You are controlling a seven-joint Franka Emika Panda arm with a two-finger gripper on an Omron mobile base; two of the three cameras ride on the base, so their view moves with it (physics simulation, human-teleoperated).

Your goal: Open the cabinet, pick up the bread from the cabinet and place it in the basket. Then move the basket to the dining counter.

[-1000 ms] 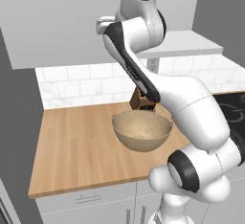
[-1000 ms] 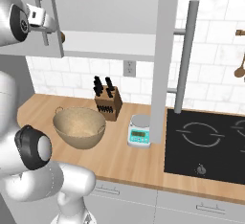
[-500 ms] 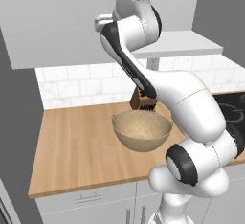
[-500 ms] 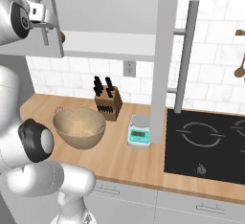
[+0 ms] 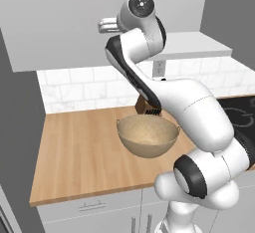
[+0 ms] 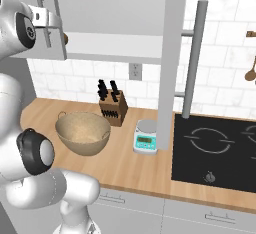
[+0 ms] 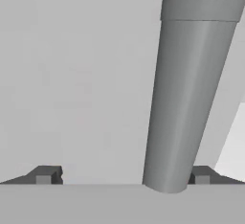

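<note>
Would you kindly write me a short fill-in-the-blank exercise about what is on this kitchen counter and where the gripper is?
1. The gripper has its jaws ____, with the cabinet's bar handle between the fingertips.
2. The knife block stands directly behind the ____.
3. The small scale sits between the basket and the black ____.

Missing words: open; basket; cooktop

The arm (image 5: 164, 92) hides part of the knife block (image 5: 148, 108) in the left base view.
</note>
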